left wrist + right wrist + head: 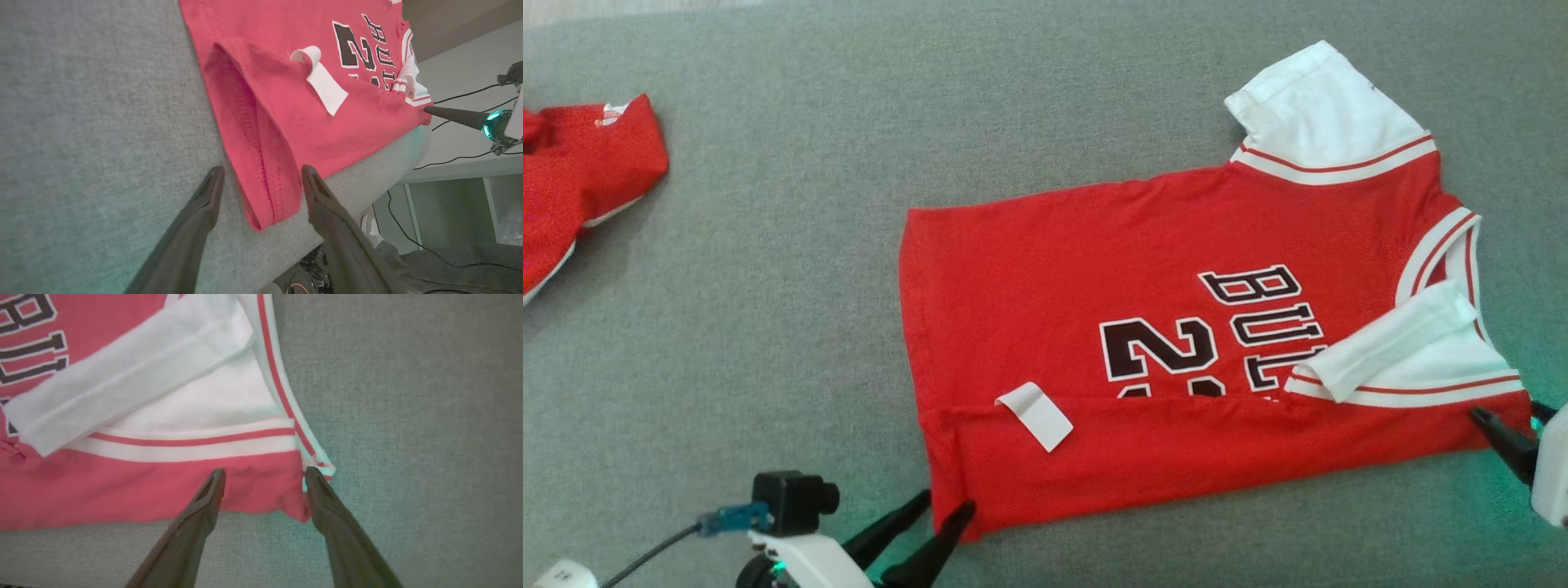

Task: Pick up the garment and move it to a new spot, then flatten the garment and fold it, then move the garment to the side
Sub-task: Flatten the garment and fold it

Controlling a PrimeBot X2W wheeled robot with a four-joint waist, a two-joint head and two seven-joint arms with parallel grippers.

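Observation:
The garment [1176, 343] is a red jersey with white sleeves and black lettering, lying flat on the grey surface. Its near long edge is folded over the body, and a white label [1036, 415] lies on that fold. My left gripper [946, 502] is open at the fold's lower left corner; in the left wrist view the red hem [265, 179] lies loose between its spread fingers [210, 192]. My right gripper [1507, 412] is open at the fold's right corner, beside the folded-in white sleeve [135, 388]. The red corner [265, 490] sits between its fingers [204, 502].
A second red garment [580, 180] lies crumpled at the far left of the grey cloth-covered table [768, 286]. The table's near edge [367, 163] runs just behind the jersey fold, with cables and a white shelf [457, 171] below it.

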